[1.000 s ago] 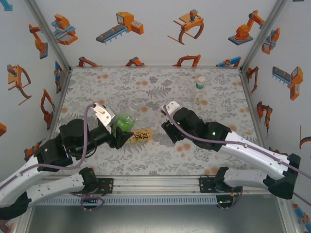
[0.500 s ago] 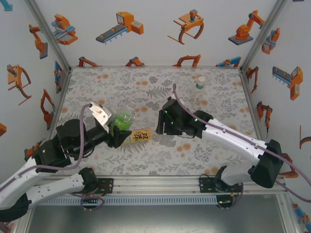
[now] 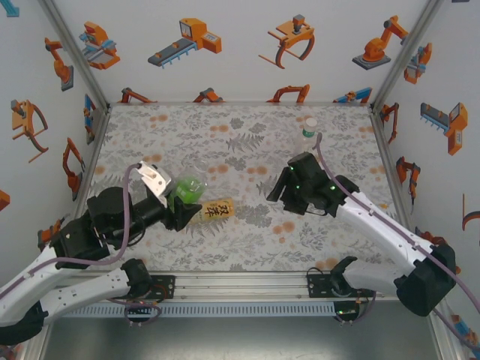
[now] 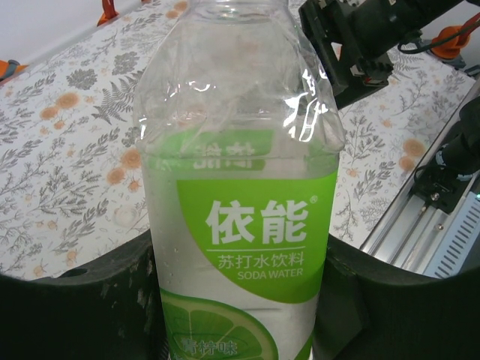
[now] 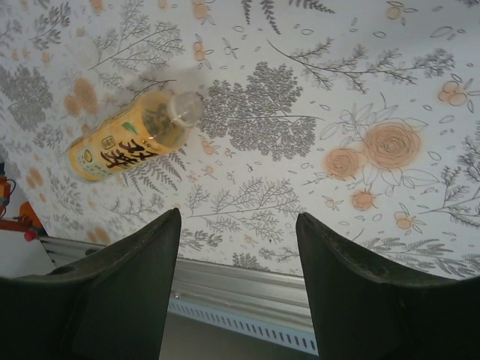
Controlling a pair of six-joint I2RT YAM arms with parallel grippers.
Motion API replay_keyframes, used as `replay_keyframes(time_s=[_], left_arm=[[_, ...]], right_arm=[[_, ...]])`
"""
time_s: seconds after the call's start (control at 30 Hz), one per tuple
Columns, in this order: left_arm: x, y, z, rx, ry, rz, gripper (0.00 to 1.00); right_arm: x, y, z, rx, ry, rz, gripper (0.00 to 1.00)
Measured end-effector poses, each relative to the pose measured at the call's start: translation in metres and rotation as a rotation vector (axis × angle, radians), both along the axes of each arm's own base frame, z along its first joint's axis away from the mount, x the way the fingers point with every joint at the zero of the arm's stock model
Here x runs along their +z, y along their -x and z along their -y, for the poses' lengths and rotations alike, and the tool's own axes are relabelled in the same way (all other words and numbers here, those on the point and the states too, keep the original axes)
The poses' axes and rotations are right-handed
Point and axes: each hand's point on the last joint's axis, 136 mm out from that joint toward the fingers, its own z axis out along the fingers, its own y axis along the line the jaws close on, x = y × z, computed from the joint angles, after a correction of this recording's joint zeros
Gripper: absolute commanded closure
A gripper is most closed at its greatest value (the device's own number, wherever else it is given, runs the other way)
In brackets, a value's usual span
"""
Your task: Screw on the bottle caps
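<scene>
Near the front-left of the table (image 3: pixel 225 135), our left gripper (image 3: pixel 186 201) is clamped round the green bottle (image 4: pixel 240 225), fingers (image 4: pixel 75 315) flanking the lower part of the label. In the left wrist view the neck runs off the top edge, so we can't tell whether it's capped. Our right gripper (image 5: pixel 237 217) hangs above the table right of centre, jaws spread wide w/ nothing btwn them.

Just beside the green bottle, the amber bottle (image 5: pixel 131 142) lies on its side on the table. In the right wrist view its neck end looks to carry a pale cap (image 5: pixel 187 109), tho it's blurred, and we can't say whether it's tight. At the far right the slim clear bottle (image 3: pixel 307 142) stands upright, close behind the right gripper in the top view, w/ what looks like a small cap (image 3: pixel 310 122) on top; too small to be sure.

Progress, as we judge it: poss. two of three bottles capped, i.e. amber + slim clear. The green one looks to be the job in hand, w/ the left arm bracing it & the right free to bring a cap. Remaining: seat that cap on the neck, turn it down, prob. check the other two are snug
</scene>
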Motion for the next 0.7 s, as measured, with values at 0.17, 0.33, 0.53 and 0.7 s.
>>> replay_keyframes(time_s=[0.17,0.33,0.53,0.7], left_arm=[[0.002,0.0,-0.003,0.004,0.008,0.005,0.89],[0.006,0.003,-0.007,0.002,0.026,0.014,0.89],[0.007,0.008,-0.014,-0.007,0.039,0.02,0.89],[0.007,0.014,-0.022,-0.011,0.052,0.026,0.89]], right_arm=[[-0.013,0.004,0.006,-0.13,0.006,-0.092,0.37],[-0.02,0.01,-0.017,-0.209,0.017,-0.147,0.26],[-0.019,0.011,-0.065,-0.248,0.006,-0.159,0.28],[-0.019,-0.01,-0.11,-0.197,0.025,-0.138,0.33]])
